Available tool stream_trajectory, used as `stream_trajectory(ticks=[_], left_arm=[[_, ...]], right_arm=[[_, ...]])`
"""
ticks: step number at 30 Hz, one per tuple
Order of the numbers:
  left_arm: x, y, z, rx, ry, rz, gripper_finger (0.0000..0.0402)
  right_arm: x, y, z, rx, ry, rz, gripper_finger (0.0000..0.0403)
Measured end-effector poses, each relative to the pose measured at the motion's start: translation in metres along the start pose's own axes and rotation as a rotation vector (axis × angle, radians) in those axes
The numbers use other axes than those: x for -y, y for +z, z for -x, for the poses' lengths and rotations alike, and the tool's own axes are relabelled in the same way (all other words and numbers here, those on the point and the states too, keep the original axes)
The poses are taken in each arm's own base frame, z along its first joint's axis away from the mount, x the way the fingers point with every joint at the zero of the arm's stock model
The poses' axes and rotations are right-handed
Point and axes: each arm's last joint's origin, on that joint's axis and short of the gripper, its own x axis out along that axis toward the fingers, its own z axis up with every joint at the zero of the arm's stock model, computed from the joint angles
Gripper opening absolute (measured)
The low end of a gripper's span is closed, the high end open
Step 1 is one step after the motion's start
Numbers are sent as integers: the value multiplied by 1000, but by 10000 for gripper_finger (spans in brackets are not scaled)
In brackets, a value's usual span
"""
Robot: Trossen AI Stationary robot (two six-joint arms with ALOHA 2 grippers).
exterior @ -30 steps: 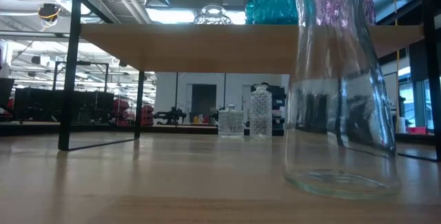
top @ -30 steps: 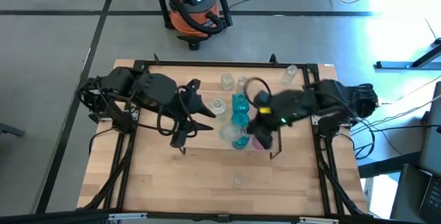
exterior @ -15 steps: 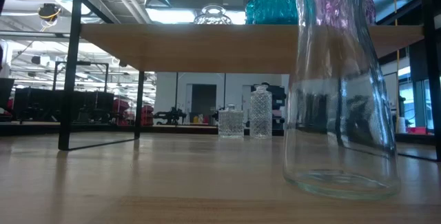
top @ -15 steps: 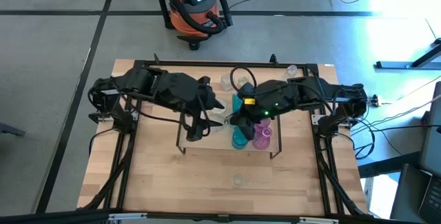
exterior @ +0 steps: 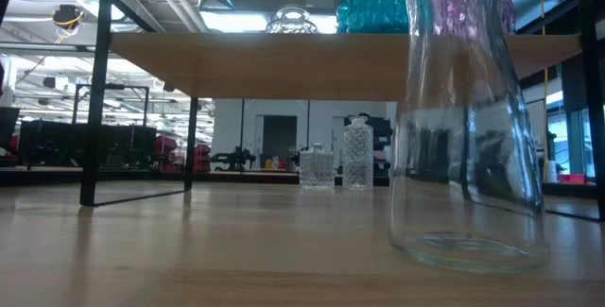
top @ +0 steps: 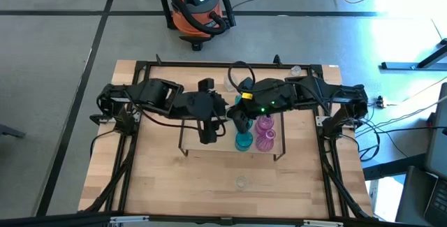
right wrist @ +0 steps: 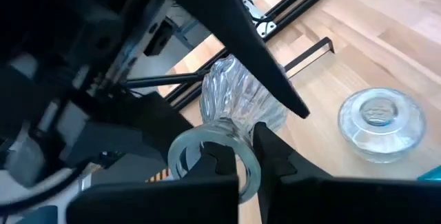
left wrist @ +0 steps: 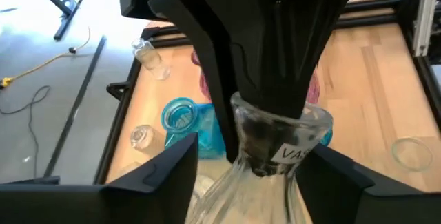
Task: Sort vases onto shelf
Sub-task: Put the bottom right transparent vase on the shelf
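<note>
A clear ribbed vase with a flared rim [left wrist: 279, 124] [right wrist: 207, 117] sits between both grippers above the shelf [top: 209, 148], near its far edge. My right gripper [top: 239, 115] [right wrist: 241, 151] is shut on its rim. My left gripper [top: 213, 119] [left wrist: 251, 176] is open, with one finger on each side of the vase's shoulder. A teal vase [top: 243, 141] and pink vases [top: 264, 133] stand on the shelf board beside them. My right gripper pinches the clear vase's flared rim [right wrist: 244, 172], one finger [right wrist: 219, 156] inside the mouth and one [right wrist: 267, 148] outside, coming from above. My left gripper flanks the vase's shoulder [left wrist: 234, 196]; I cannot tell whether its fingers touch the glass.
A large clear vase [top: 241, 182] [exterior: 468, 156] stands on the table near its near edge. Two small clear vases [exterior: 317, 167] [exterior: 356, 154] stand behind the shelf, and more [top: 295, 70] near the far rail. A round clear vase [right wrist: 379, 124] sits close by. An orange vacuum [top: 195, 3] is on the floor.
My left gripper has moved toward the table's right, from the shelf's left end to the clear vase at its middle. My right gripper has moved left and toward the far edge, from beside the pink vases to the same vase.
</note>
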Motion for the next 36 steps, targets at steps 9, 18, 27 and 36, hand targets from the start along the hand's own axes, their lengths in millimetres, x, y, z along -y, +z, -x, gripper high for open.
stream_trajectory(ticks=[9,18,27,36], left_arm=[[3,-2,-1,-17,24,-38,125],[7,-2,1,-8,72,-52,124],[6,-6,1,-43,83,-55,118],[3,-17,2,-150,79,19,111]], right_arm=[[-1,2,-3,37,-2,-34,2],[-2,3,-2,62,-12,-31,26],[-1,4,-2,82,-27,-39,121],[-4,8,19,117,11,-27,152]])
